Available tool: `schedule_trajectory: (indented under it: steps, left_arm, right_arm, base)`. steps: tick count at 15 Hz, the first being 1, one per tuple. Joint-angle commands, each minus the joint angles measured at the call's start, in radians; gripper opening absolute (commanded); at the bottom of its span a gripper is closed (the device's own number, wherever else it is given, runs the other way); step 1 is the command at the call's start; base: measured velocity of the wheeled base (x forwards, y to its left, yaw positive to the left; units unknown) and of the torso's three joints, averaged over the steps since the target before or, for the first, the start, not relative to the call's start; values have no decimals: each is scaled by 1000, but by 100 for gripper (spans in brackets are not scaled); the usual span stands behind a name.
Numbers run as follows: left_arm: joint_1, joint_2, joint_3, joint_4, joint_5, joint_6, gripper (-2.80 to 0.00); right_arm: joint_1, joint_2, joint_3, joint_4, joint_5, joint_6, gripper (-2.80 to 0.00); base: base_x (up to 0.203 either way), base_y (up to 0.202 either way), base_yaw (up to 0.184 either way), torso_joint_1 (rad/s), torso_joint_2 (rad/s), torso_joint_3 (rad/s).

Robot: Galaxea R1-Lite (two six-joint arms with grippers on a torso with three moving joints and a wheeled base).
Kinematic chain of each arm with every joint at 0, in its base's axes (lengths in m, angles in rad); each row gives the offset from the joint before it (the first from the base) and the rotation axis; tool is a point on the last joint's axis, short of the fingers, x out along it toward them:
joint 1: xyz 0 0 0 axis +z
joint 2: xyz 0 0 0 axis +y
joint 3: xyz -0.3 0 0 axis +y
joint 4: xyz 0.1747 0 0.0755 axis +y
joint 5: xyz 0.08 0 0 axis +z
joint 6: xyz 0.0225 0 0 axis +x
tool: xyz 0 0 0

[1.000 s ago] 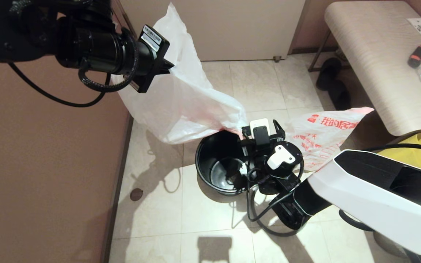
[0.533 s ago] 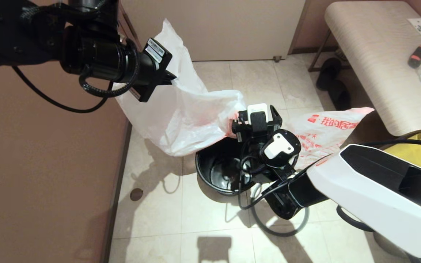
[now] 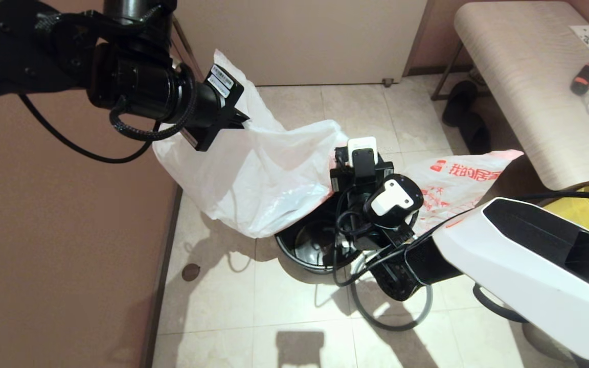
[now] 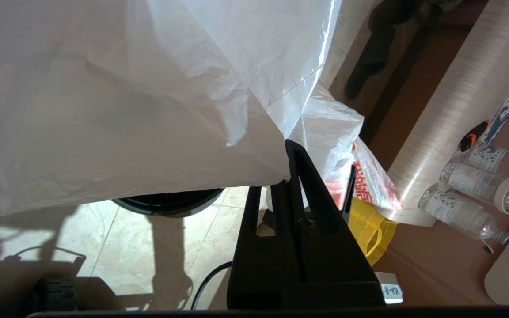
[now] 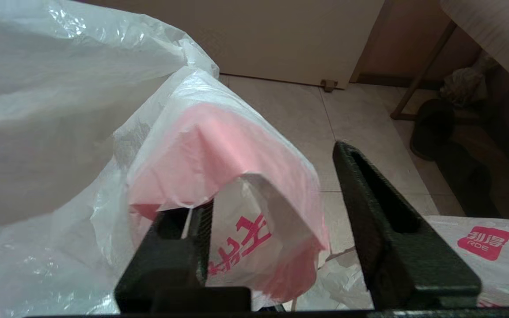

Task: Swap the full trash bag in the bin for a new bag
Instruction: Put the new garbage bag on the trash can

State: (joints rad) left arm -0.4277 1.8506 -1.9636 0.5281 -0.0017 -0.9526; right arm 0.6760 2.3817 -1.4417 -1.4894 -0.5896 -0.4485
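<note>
Left gripper (image 3: pixel 241 120): clamped on new bag (image 3: pixel 253 179), raised. Right gripper (image 5: pixel 272 212): jaws part-open around bag's pink edge, above bin (image 3: pixel 304 245).

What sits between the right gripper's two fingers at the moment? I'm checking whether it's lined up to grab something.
In the right wrist view, the pink edge of the new bag drapes between the right gripper's spread fingers, over one fingertip.

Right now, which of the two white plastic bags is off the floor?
The new bag, stretched above the bin between the left pincer and right pincer. The full trash bag, boldly printed red, lies behind.
</note>
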Motion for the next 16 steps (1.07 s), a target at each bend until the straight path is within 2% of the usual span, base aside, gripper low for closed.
schedule_trajectory:
  steps: [1,5,8,9,12,14,16]
  left_arm:
    - [0,7,0,7,0,-6,-280]
    - [-12,-7,0,43,-21,-5,-280]
    - [-9,-32,0,80,-190,-5,-280]
    - [-9,-34,0,102,-219,-3,-280]
    - [-8,-37,7,108,-223,9,-280]
    - [-8,-52,18,113,-295,45,-280]
    - [-14,-69,22,126,-316,104,-280]
  right_arm:
    - [1,-2,-2,-9,-6,-2,-280]
    - [4,-54,26,-6,-13,0,-280]
    - [12,-137,119,19,-36,14,-280]
    - [12,-166,166,31,-43,24,-280]
    - [-1,-261,288,49,-66,42,-280]
    - [-12,-356,386,73,-69,42,-280]
    - [-16,-434,496,104,-69,42,-280]
  base:
    - [0,0,0,0,0,0]
    - [0,0,0,0,0,0]
    - [0,0,0,0,0,0]
    - [0,0,0,0,0,0]
    - [0,0,0,0,0,0]
    - [0,0,0,0,0,0]
    - [0,0,0,0,0,0]
